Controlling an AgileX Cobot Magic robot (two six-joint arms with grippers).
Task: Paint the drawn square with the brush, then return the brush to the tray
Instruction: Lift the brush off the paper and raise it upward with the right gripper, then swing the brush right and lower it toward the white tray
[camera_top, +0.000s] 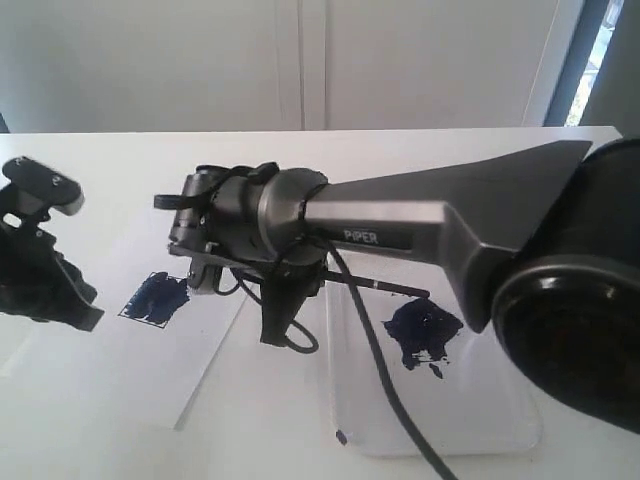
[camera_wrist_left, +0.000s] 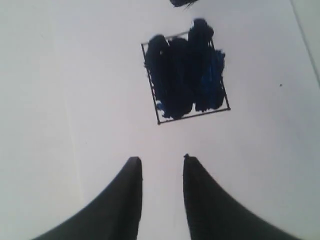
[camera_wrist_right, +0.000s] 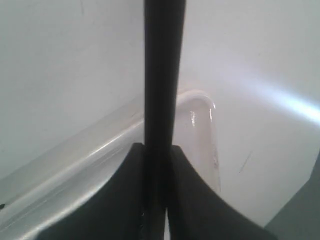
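The drawn square (camera_top: 155, 298) on the paper is smeared dark blue; in the left wrist view the square (camera_wrist_left: 185, 76) lies just ahead of my open, empty left gripper (camera_wrist_left: 161, 160). That left gripper (camera_top: 45, 265) hangs at the left edge of the exterior view. My right gripper (camera_top: 273, 322) reaches across the middle and is shut on the brush (camera_wrist_right: 162, 75). The black handle of the brush (camera_top: 395, 288) sticks out toward the right over the tray (camera_top: 480, 420); its tip is hidden. A corner of the tray's rim (camera_wrist_right: 202, 102) lies under the right gripper (camera_wrist_right: 156, 148).
A dark blue paint blot (camera_top: 420, 335) sits in the tray. The white paper sheet (camera_top: 150, 380) lies left of the tray. A black cable (camera_top: 390, 400) hangs from the right arm (camera_top: 430, 215) across the tray. A dark shape (camera_wrist_left: 182, 2) shows beyond the square.
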